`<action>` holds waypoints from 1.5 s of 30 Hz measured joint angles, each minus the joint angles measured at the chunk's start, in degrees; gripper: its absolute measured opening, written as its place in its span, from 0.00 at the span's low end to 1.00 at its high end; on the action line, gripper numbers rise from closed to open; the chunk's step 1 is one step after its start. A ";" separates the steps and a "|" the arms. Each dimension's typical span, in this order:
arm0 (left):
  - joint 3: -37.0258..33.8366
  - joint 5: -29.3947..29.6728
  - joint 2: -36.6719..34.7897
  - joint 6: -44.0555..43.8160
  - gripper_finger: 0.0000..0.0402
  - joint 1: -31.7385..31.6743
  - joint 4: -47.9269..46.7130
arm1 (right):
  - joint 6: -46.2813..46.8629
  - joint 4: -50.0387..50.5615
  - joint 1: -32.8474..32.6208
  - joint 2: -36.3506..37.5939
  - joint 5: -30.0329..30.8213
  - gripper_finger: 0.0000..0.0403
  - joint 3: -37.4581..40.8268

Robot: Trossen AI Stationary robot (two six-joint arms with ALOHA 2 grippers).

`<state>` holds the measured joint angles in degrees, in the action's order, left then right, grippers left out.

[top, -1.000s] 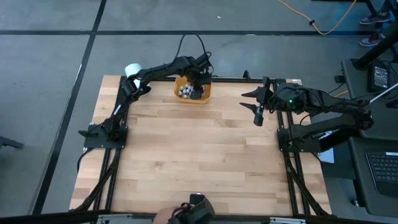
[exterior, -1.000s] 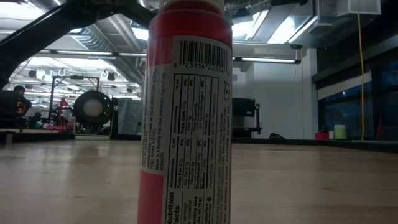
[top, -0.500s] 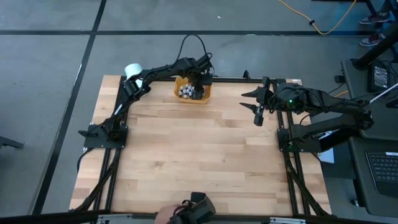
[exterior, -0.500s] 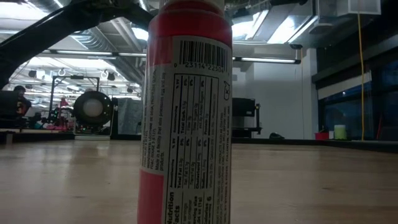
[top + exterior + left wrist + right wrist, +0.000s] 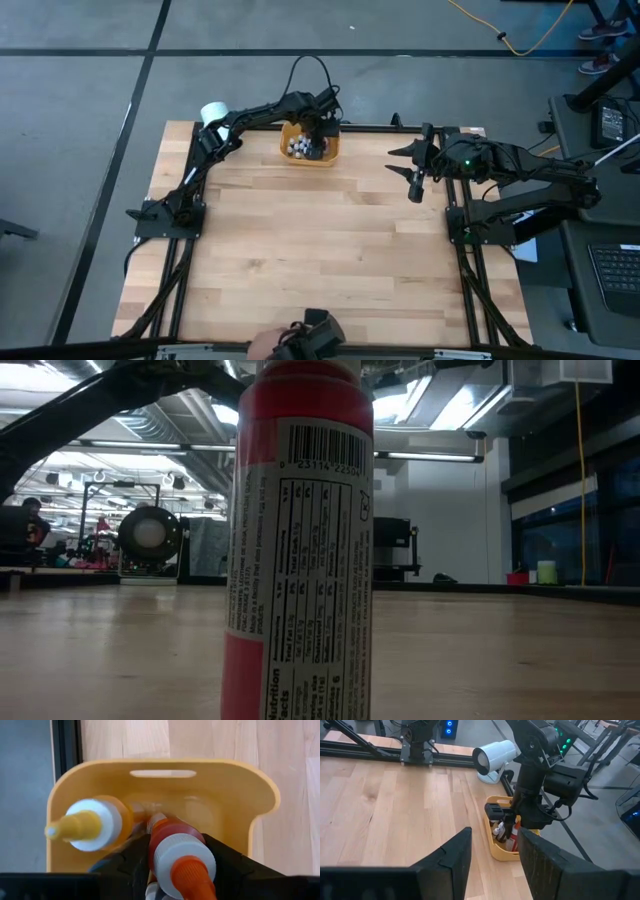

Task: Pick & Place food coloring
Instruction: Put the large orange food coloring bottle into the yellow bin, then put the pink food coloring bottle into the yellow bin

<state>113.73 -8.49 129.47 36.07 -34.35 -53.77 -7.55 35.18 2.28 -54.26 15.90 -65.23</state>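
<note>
Left wrist view shows the left end effector partly open around a small red plastic dropper bottle with white cap, inside the yellow-orange plastic bin. It seems light and slippery, best held at the body. The right end effector waits apart.

Red bottle cut off top and bottom in the low view, hiding the table behind, small bottles in the yellow bin too small to tell apart from above, red-capped dropper bottle cut off by the wrist picture's edge, its lower body hidden between dark fingers.
</note>
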 joint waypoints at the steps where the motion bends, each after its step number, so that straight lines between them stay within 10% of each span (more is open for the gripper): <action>1: 0.00 0.00 0.00 0.13 0.38 -0.04 -0.21 | 0.00 0.01 0.00 0.00 0.00 0.40 0.00; 20: 0.23 -0.02 0.74 -0.17 0.48 -0.26 -0.97 | 1.30 0.08 0.00 0.00 -0.07 0.40 0.00; 45: 21.03 2.63 -9.40 -5.98 0.51 0.36 -22.65 | -0.93 3.02 -0.03 -0.03 -9.27 0.40 0.00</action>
<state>134.76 -5.86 120.07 30.09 -33.99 -76.42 -8.48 38.20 2.25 -54.29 6.63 -65.23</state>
